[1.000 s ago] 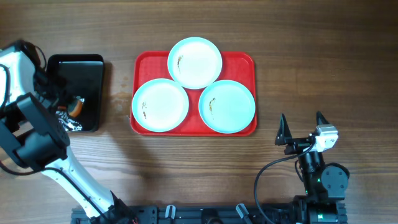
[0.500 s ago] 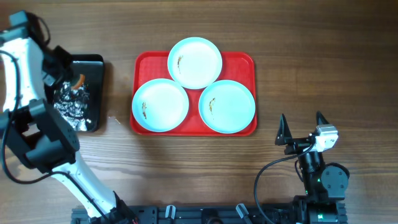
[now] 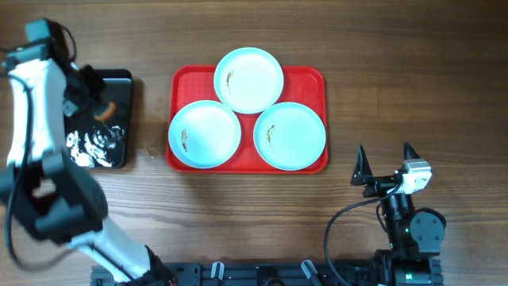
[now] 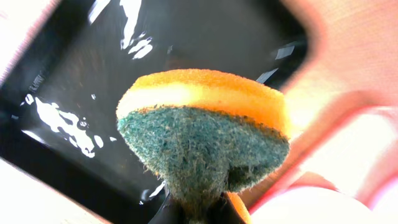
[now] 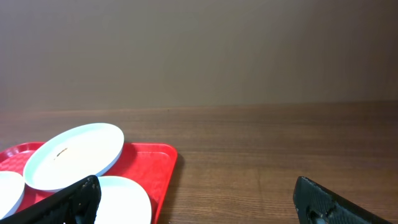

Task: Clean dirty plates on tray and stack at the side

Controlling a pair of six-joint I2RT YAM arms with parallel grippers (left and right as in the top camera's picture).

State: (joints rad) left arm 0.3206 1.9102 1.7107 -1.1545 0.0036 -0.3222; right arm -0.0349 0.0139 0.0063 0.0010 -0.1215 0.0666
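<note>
A bare wooden table [image 3: 397,71] holds everything, with the red tray [image 3: 317,75] near its middle and three pale plates [image 3: 248,80] lying on it, each with a small brown smear. Two sit side by side at the tray's near side and one at its far side, their rims touching or close to it. The left-hand plate lies just within the tray's left edge. Left of the tray, above the black tray [image 3: 119,83], the left gripper [image 4: 194,210] pinches an orange and green sponge [image 4: 205,124] by a narrow fold of its green face. That thin hold looks like the main risk: pressed onto a plate, the sponge could twist or pull free. White glints in the black tray suggest water or foam, so the sponge may drip on the table on its way to the tray. The plates lie loose, so a sideways rub could push one into its neighbours or off the low rim. The right gripper [image 3: 385,159] waits near the tray's right near corner, fingers spread and empty, steadying nothing.
</note>
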